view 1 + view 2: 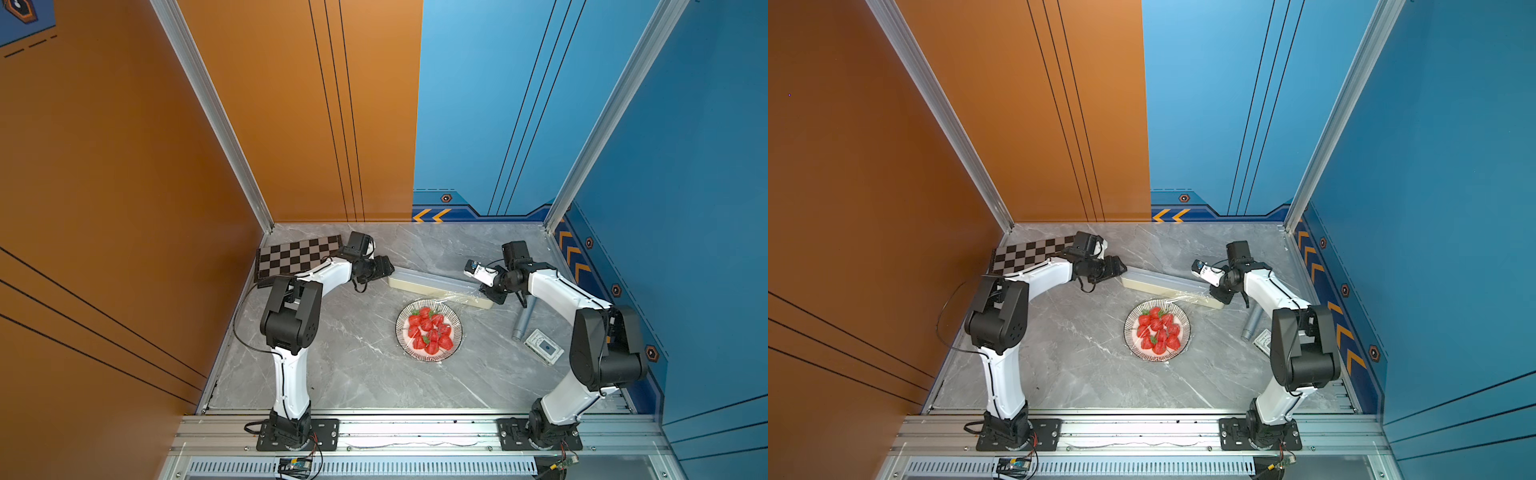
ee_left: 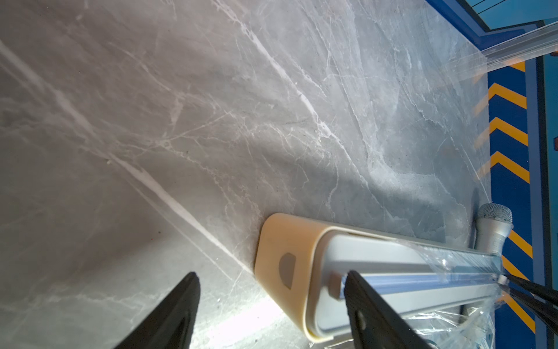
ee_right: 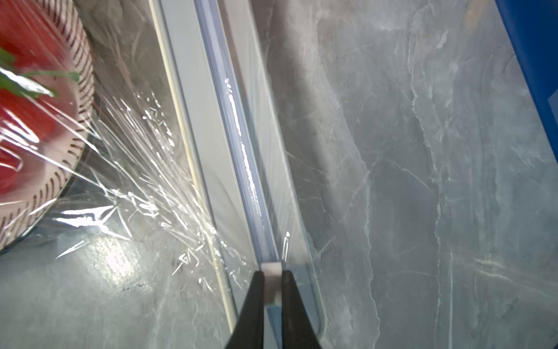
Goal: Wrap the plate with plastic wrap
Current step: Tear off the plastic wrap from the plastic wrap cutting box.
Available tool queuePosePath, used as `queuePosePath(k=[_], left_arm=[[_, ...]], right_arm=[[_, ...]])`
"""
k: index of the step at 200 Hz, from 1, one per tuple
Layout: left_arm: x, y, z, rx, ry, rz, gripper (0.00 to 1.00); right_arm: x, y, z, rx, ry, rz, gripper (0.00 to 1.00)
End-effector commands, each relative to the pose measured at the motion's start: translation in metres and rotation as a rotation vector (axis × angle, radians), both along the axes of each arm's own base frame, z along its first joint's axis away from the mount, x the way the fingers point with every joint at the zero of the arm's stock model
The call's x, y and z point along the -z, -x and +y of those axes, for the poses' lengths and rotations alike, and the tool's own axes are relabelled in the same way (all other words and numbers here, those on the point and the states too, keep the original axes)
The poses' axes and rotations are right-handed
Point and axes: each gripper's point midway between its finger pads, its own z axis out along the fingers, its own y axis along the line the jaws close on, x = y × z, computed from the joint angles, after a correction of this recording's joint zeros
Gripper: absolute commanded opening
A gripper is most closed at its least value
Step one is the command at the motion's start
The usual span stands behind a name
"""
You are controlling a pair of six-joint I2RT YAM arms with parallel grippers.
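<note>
black right fingers [image 3: 253, 305] pinch white slider [image 3: 271, 273]; left fingers [image 2: 173, 314] spread

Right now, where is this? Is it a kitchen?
Probably a robot test booth, not a real kitchen: arms bolted to a metal rail, an orange wall and a blue wall around a marble-look table, one plate of strawberries.

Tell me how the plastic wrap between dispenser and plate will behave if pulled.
The plastic wrap looks floppy: it is creased into fine wrinkles, so it would likely bunch, not hold shape. It probably clings, since it lies down over the plate rim. So thin, it may tear under a hard tug.
</note>
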Motion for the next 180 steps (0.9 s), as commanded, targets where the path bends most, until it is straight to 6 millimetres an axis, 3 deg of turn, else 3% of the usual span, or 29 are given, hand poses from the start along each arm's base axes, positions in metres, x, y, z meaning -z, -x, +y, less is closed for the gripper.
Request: queuePosePath(k=[1, 88, 128, 152, 180], left_arm=[[0.071, 0.036, 0.050, -0.080, -0.195, 0.213, 0.77], [0.071, 0.034, 0.052, -0.083, -0.195, 0.215, 0.77], [0.068, 0.033, 0.050, -0.081, -0.190, 0.211, 0.77], [0.051, 0.028, 0.047, -0.077, -0.172, 0.175, 0.77], [0.010, 0.016, 0.035, -0.056, -0.155, 0.073, 0.80]], right_arm=[[0.023, 0.029, -0.040, 0.093, 0.121, 0.128, 0.07], [0.023, 0.035, -0.062, 0.151, 0.142, 0.129, 0.07], [0.020, 0.034, -0.061, 0.154, 0.119, 0.123, 0.07], [0.019, 0.032, -0.055, 0.143, 0.108, 0.120, 0.08], [0.018, 0.028, -0.049, 0.139, 0.086, 0.108, 0.08]])
